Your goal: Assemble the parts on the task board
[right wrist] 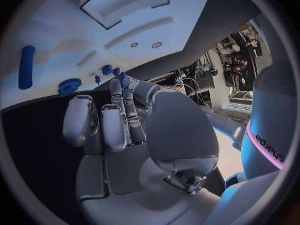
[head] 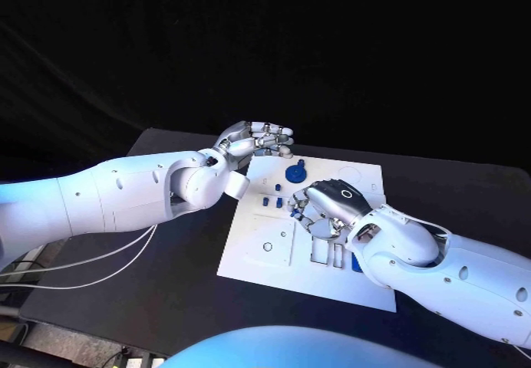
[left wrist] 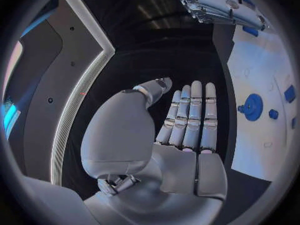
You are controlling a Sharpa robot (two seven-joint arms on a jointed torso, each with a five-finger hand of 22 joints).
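R hand [head: 328, 205] hovers over board's middle, fingers curled down, most likely holding a small blue peg; it's too high to touch the other small blue pegs [head: 271, 202] on the board, on L-arm side. L hand [head: 257, 139], open and empty, sits at white board's [head: 260, 264] far edge, near round blue disc [head: 297, 173]. R looks nearer the pegs.

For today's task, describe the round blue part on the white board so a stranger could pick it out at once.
Start at the white task board in the middle of the black table. Near its far edge, just beside the left hand, lies the round blue part. It is a broad disc, while the neighbouring blue pieces are much smaller.
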